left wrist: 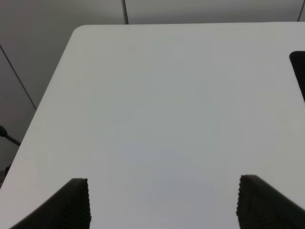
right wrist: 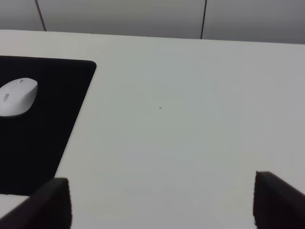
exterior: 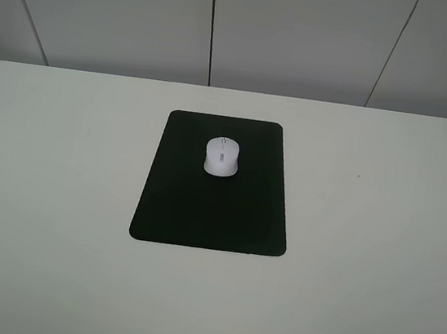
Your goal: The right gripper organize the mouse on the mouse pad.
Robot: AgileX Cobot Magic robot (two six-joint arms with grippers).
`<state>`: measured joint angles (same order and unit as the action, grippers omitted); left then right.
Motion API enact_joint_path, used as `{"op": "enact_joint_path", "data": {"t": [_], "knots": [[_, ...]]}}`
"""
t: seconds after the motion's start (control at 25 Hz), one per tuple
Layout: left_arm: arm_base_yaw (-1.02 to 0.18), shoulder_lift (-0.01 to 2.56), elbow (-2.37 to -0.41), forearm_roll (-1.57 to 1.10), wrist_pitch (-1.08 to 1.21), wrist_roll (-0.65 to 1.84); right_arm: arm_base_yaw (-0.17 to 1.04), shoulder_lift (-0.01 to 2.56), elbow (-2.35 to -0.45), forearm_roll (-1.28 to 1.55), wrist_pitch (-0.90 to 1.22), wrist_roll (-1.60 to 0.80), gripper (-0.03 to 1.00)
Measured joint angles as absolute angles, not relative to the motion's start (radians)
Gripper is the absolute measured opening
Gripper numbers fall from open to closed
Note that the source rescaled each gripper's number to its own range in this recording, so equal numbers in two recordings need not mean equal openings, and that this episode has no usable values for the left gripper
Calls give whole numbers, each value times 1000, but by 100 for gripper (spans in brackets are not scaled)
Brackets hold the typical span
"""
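The white mouse lies on the far half of the black mouse pad in the middle of the white table. It also shows in the right wrist view, lying on the pad. My right gripper is open and empty, with its fingertips wide apart over bare table, to the right of the pad and well away from the mouse. My left gripper is open and empty over the table's left part; a corner of the pad shows at that view's edge. Neither gripper appears in the exterior high view.
The white table has rounded corners and ends at a grey panelled wall behind. Its left edge shows in the left wrist view. A tiny dark speck lies on the table right of the pad.
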<state>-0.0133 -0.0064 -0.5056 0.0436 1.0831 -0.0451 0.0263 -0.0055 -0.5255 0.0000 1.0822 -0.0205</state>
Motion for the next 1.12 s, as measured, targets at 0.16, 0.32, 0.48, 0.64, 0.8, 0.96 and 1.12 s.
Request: {"op": "enact_joint_path", "data": {"t": [0.16,0.32,0.48,0.64,0.8,0.96,1.12], "knots": [[-13,-6,-506,44,1083,-45,26,-6,-525,6,1083,-21,70],[-13,-6,-506,44,1083,-45,26,-6,-525,7,1083,-21,70],[-13,-6,-506,44,1083,-45,26,-6,-524,7,1083,-21,70],[-13,-6,-506,44,1083,-45,26,-6,-524,8,1083,-21,70],[-13,-6,-506,44,1083,-45,26,-6,-524,8,1083,-21,70],[-13,-6,-506,44,1083,-45,26,-6,-524,8,1083,-21,70],[-13,-6,-506,44,1083,-45,26,-6,-524,8,1083,-21,70]]}}
